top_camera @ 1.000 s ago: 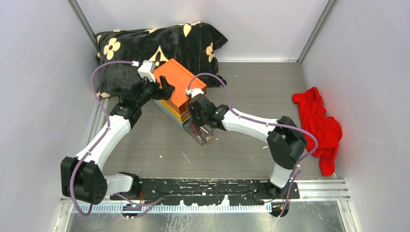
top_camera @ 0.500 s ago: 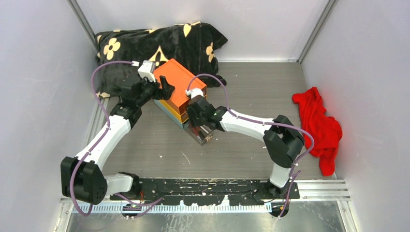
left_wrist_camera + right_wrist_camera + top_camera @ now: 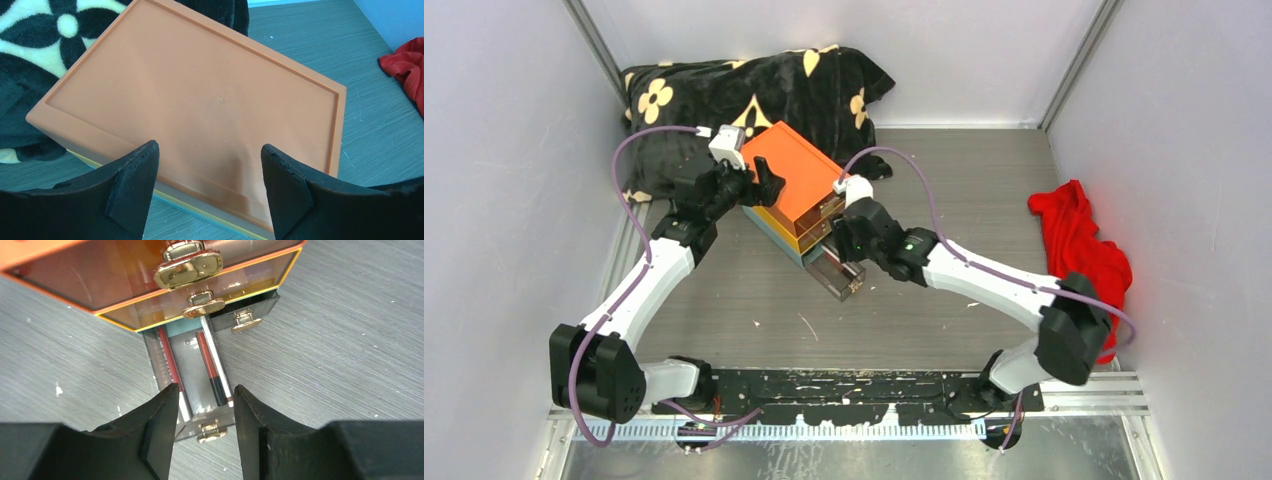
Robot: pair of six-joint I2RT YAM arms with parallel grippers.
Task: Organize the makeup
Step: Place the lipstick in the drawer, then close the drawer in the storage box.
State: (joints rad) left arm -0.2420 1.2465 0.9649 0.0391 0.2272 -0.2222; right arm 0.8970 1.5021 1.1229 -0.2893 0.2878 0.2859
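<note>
three slim pencils lie flat and lengthwise in the pulled-out bottom drawer (image 3: pixel 186 357) of the orange box (image 3: pixel 789 178). a red pencil with dark end (image 3: pixel 209 367) lies in the middle, its red part toward the box. a thin pale stick (image 3: pixel 219 366) lies just beside it. another red pencil (image 3: pixel 169 360) lies along a side wall, apart from these two.

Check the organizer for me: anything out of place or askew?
The orange box has its bottom drawer pulled out with pencils lying loose in it, and a small dark drawer beside it sits slightly ajar. Nothing looks spilled or damaged.
</note>
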